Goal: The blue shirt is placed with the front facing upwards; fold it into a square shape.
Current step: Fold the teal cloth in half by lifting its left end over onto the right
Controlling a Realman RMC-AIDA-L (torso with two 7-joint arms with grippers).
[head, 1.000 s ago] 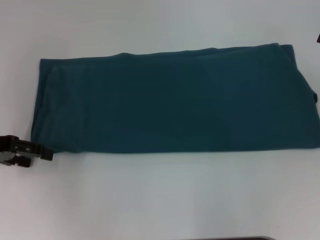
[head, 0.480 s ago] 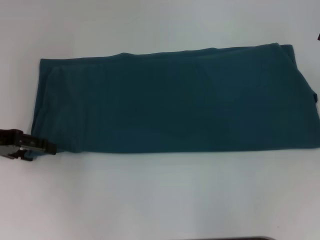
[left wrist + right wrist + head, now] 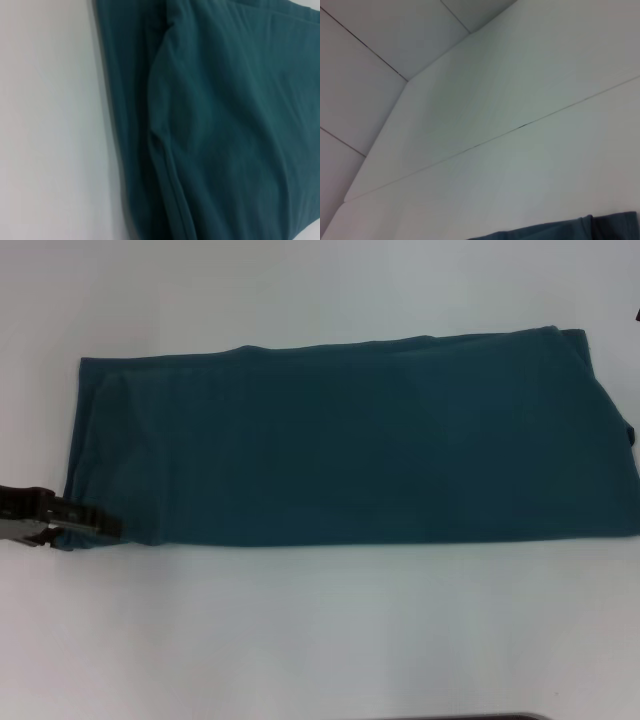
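Note:
The blue shirt (image 3: 350,440) lies flat on the white table (image 3: 320,630) as a long teal rectangle, plain side up, with no lettering showing. My left gripper (image 3: 100,527) is low at the shirt's near left corner, its tip touching or overlapping the cloth edge. In the left wrist view the shirt (image 3: 215,125) fills most of the picture, with a folded layer edge running through it and bare table (image 3: 50,125) beside it. A strip of the shirt (image 3: 560,232) shows in the right wrist view. The right gripper is out of view.
A small dark tab (image 3: 632,435) sticks out at the shirt's right end. White table surface surrounds the shirt on the near and far sides. Thin seams (image 3: 520,126) cross the surface seen from the right wrist.
My left gripper has moved up and to the right, from just off the shirt's near left corner to its edge. The shirt has not shifted.

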